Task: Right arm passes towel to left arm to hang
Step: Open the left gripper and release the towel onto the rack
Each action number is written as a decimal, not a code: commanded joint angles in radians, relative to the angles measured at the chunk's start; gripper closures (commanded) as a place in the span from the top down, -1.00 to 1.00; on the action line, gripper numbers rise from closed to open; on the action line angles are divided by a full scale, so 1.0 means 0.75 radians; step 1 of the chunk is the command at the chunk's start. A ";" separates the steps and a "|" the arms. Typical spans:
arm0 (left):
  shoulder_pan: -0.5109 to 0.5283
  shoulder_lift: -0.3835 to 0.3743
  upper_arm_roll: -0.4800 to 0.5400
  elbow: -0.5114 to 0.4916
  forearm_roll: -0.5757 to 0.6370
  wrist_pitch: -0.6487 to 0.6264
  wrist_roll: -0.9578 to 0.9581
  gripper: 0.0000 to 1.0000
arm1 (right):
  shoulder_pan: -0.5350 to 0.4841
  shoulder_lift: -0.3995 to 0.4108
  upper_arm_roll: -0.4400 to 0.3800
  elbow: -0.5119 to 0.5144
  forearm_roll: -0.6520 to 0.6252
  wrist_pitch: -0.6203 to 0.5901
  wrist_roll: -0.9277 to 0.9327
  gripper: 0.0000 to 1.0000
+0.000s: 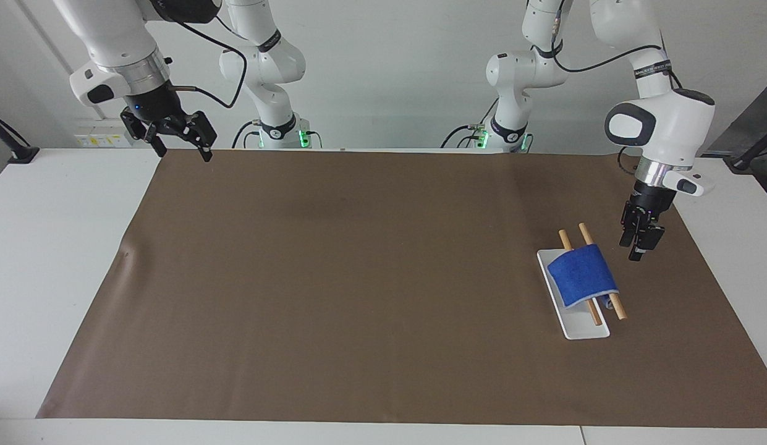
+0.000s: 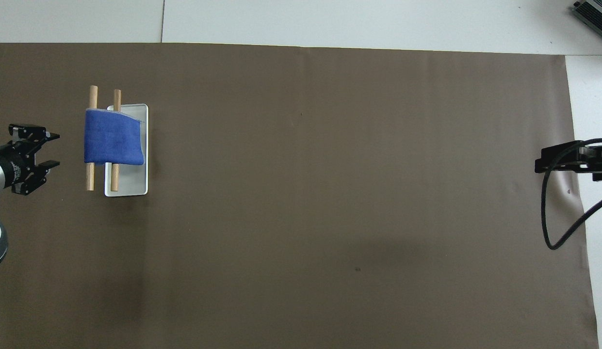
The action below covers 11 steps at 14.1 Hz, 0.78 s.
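Overhead view: bright-blue fuzzy towel (image 2: 113,143) draped over two wooden rods (image 2: 91,138) to hang, left claw (image 2: 51,150) parted, empty beside it; right claw (image 1: 180,142) wide, waiting.

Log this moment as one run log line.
towel: draped over rods | left gripper: open, beside towel | right gripper: open, waiting

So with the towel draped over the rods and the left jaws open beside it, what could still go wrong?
1. The towel sits off-centre on the two wooden rods, hanging over the white tray; it might slide off.
2. The left gripper, jaws open, hangs close beside the rods; a careless retreat might snag the cloth or knock the rack.
The right gripper waits over the mat's edge, no risk there.
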<state>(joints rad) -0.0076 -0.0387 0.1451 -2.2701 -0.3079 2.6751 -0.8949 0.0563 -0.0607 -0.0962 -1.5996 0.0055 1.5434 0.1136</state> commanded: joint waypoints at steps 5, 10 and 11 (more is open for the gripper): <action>-0.010 -0.008 0.003 0.032 0.024 -0.042 0.246 0.30 | 0.015 -0.023 -0.029 -0.035 -0.007 0.010 -0.010 1.00; -0.002 0.031 0.005 0.196 0.173 -0.345 0.496 0.24 | 0.015 -0.023 -0.027 -0.035 -0.007 0.010 -0.012 1.00; -0.004 0.041 0.005 0.245 0.220 -0.420 0.516 0.24 | 0.015 -0.023 -0.027 -0.035 -0.007 0.008 -0.014 1.00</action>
<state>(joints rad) -0.0087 -0.0379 0.1432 -2.1739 -0.2054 2.4677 -0.5507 0.0637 -0.0607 -0.1130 -1.6042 0.0055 1.5434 0.1136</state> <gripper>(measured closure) 0.366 0.000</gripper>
